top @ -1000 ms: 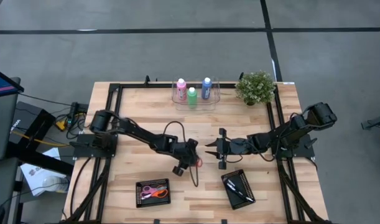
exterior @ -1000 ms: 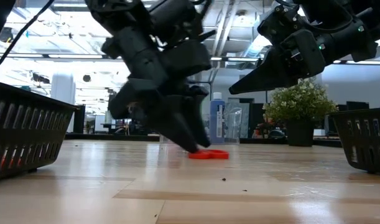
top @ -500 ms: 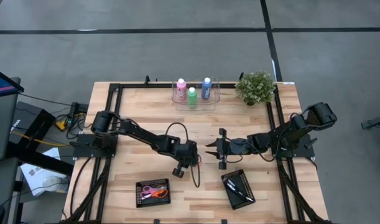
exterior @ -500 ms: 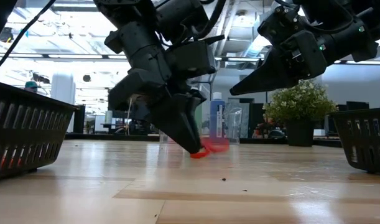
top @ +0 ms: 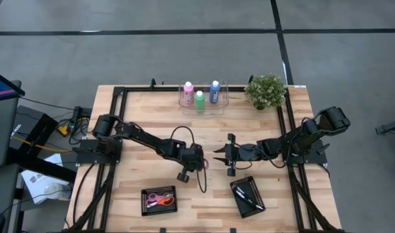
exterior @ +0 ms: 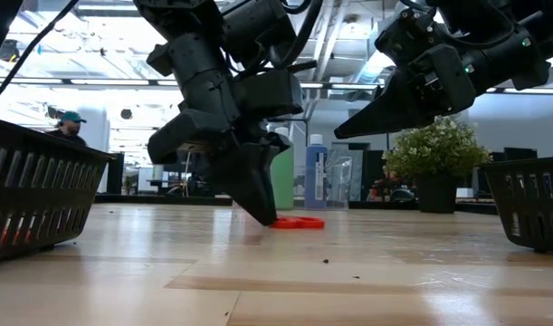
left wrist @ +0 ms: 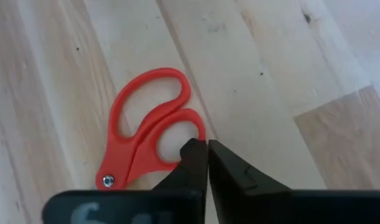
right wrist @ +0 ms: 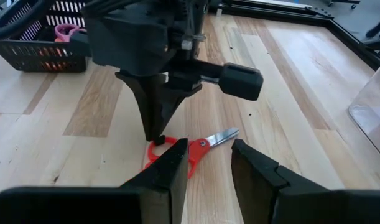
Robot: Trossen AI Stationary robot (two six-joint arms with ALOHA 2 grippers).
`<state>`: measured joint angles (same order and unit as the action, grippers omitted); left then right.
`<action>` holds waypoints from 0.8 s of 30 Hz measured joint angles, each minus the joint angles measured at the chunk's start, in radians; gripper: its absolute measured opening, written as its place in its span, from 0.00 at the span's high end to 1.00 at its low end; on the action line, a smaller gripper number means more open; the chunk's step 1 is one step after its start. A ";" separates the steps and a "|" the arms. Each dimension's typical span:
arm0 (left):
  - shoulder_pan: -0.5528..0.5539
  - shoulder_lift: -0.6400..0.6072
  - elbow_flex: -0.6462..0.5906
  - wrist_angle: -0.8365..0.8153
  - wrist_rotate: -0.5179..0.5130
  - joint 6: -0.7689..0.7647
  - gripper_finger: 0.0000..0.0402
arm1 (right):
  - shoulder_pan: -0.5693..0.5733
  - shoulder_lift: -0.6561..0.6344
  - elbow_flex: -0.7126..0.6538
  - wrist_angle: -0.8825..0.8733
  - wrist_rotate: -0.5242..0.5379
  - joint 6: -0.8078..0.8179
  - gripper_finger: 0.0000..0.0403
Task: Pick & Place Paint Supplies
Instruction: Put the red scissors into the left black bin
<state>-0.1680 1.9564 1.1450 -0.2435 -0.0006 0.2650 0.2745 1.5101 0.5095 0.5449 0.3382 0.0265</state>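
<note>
Red-handled scissors (left wrist: 146, 134) lie flat on the wooden table near its middle. My left gripper (left wrist: 207, 146) comes slanting down onto them, shut, its tips at the smaller handle loop. My right gripper (top: 216, 154) hangs open above the table just right of the scissors, pointing toward my left gripper. The pink (top: 188, 88), green (top: 200, 98) and blue (top: 214, 88) paint bottles stand upright in a clear tray (top: 203, 107) at the far edge. Thin dark brushes (top: 249, 196) lie in a black basket at the near right. My left gripper's shut fingertips (left wrist: 194, 149) stand against the rim of the scissors' smaller handle loop (left wrist: 199, 127), coming from above at a slant. No red shows between the two fingers. The scissors (exterior: 296, 222) lie flat on the table.
A small potted plant (top: 266, 90) stands at the far right corner. One black basket (top: 158, 199) with pink and orange scissors sits near the front edge, left of the brush basket (top: 239, 206). A black frame (top: 119, 97) runs around the tabletop. Bare wood lies between the tray and the arms.
My left gripper has shut at the scissors' handle and rolled a little. Half a second ago the handle end was tipped up off the table; now the scissors lie flat again, shifted slightly.
</note>
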 joint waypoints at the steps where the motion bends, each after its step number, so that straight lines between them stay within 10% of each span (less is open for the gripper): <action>1: 0.000 0.000 0.000 0.002 -0.001 0.006 0.99 | 0.000 0.000 0.000 0.000 0.000 0.000 0.73; 24: -0.006 0.008 0.005 -0.005 -0.063 0.096 0.75 | 0.000 0.000 0.000 0.009 0.000 -0.007 0.73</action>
<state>-0.1741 1.9648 1.1496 -0.2489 -0.0639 0.3611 0.2745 1.5101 0.5095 0.5540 0.3382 0.0190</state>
